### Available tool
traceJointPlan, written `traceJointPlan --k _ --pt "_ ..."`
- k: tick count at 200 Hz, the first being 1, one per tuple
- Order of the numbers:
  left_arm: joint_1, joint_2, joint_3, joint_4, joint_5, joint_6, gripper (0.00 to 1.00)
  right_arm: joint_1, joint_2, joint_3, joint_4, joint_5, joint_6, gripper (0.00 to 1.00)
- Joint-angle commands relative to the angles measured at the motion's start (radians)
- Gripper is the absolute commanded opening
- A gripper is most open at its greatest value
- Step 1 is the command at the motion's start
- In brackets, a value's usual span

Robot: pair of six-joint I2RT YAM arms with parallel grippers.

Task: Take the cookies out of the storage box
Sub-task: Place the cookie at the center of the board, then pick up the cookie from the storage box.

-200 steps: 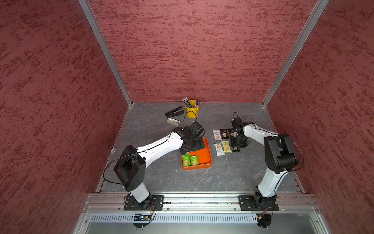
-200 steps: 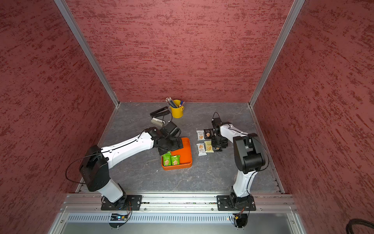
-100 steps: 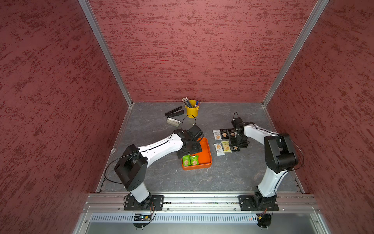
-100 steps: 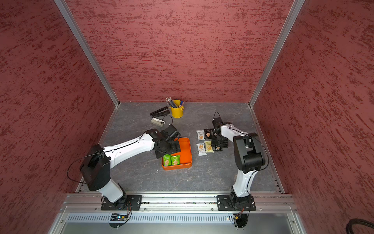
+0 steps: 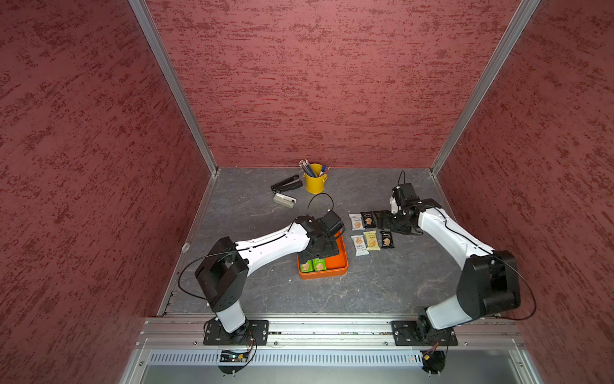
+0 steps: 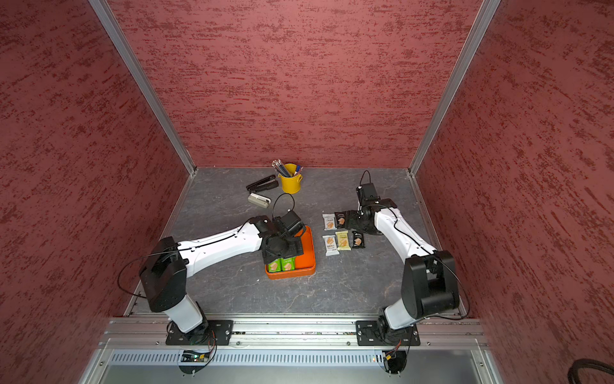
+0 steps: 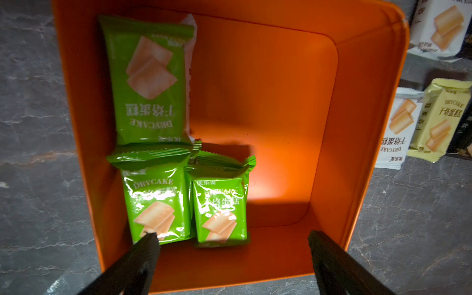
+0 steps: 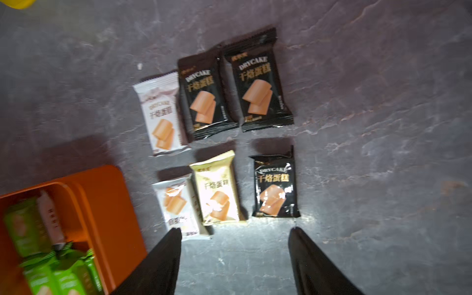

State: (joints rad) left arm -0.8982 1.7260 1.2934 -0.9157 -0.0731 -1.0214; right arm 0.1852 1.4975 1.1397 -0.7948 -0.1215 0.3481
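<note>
Six cookies (image 5: pixel 371 240) lie out on the desk (image 5: pixel 252 212) in both top views, in two rows of three on the right arm's side of the storage box (image 5: pixel 336 264). The right gripper (image 5: pixel 385 221) hangs over the far row's end and hides much of a black packet there. Two green packets (image 5: pixel 312 265) show at the box's near end. The left arm's wrist (image 5: pixel 324 232) covers the far half, so you cannot see the left gripper from above. Close together at the back stand a yellow pencil cup (image 5: pixel 315 183), a black stapler (image 5: pixel 286 183) and a grey-white device (image 5: pixel 284 200).

Left wrist view: you get three green packets along one wall of the box, with a white edge (image 7: pixel 192 38) peeping from under one. The left gripper (image 7: pixel 231 235) is spread wide, grasping nothing. One fingertip (image 7: pixel 149 242) overlaps a packet's corner; whether it touches, you cannot tell.

Right wrist view: all six desk packets lie unobstructed. The right gripper (image 8: pixel 235 229) is released, with only bare desk between its fingertips.

Against a second ago, the left arm's wrist has shifted slightly toward the box's near end. The right arm has risen and its gripper has opened wider; the rows and the two green packets lie as before.
</note>
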Motion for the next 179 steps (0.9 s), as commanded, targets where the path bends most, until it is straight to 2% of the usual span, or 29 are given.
traceJointPlan --k 1,24,90,179 --pt "-0.02 0.044 0.028 0.009 -0.009 -0.037 0.9 -0.005 -0.036 -0.037 0.03 -0.097 0.051 0.7" --pt "-0.039 0.064 0.025 0.013 -0.013 -0.062 0.82 -0.005 -0.072 -0.06 0.044 -0.121 0.071 0.7" --pt "-0.047 0.109 -0.005 0.033 0.005 -0.074 0.71 -0.005 -0.06 -0.044 0.054 -0.127 0.054 0.64" --pt "-0.053 0.128 -0.015 -0.003 -0.031 -0.085 0.72 -0.005 -0.07 -0.05 0.059 -0.139 0.049 0.62"
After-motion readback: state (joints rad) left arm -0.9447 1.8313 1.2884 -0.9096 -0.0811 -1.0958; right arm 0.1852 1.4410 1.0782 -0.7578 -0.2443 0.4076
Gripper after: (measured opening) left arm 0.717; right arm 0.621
